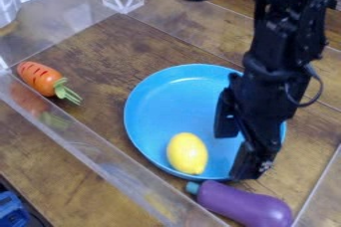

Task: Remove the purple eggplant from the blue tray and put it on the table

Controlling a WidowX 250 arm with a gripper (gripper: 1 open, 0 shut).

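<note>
The purple eggplant lies on the table just outside the near rim of the blue tray, its teal stem cap pointing left. My black gripper hangs fingers-down over the right side of the tray, just behind the eggplant. Its fingers are spread open with nothing between them. The arm hides part of the tray's right rim.
A yellow lemon sits inside the tray near its front edge. An orange carrot lies on the table at the left, by the clear acrylic wall. More acrylic walls border the back and right.
</note>
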